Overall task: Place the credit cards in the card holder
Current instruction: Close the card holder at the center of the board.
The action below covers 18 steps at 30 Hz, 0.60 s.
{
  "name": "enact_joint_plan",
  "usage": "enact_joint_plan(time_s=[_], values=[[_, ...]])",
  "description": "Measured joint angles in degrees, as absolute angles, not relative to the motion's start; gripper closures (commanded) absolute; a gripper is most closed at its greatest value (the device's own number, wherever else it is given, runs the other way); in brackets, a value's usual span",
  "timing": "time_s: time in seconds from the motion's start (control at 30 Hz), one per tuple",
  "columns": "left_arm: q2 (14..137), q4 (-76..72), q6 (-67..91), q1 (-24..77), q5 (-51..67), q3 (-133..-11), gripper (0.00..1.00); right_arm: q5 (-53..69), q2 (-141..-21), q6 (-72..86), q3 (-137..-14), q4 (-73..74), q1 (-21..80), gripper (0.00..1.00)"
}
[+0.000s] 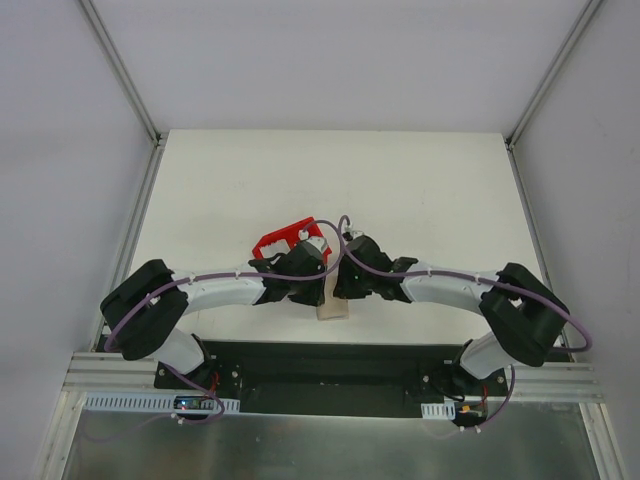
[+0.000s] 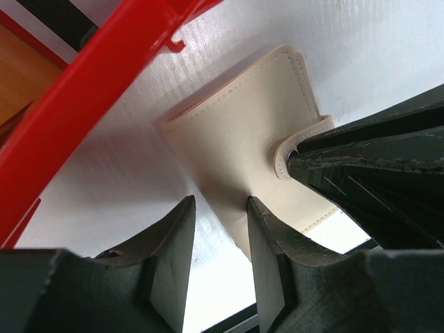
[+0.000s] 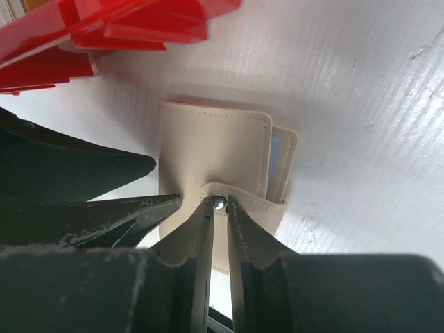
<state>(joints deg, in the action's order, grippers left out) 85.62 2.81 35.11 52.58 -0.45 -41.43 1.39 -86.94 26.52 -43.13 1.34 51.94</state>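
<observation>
The card holder (image 1: 333, 306) lies folded shut on the white table (image 1: 420, 200), close to the near edge and just in front of the red bin (image 1: 283, 241). A sliver of pale blue (image 3: 275, 161) peeks from its open side (lining or card, I cannot tell). The right gripper (image 3: 219, 205) has its fingers nearly together, pinching the strap tab (image 2: 286, 158) at the snap stud. The left gripper (image 2: 220, 202) stands partly spread with the holder's edge between its fingers. Both arms bend inward, wrists meeting low over the holder.
</observation>
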Motion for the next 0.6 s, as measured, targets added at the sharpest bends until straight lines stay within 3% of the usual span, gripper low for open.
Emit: enact_joint_plan(time_s=[0.6], values=[[85.6, 2.8, 36.5, 52.6, -0.5, -41.4, 0.67, 0.7, -92.6, 26.1, -52.2, 13.1, 52.1, 0.91]])
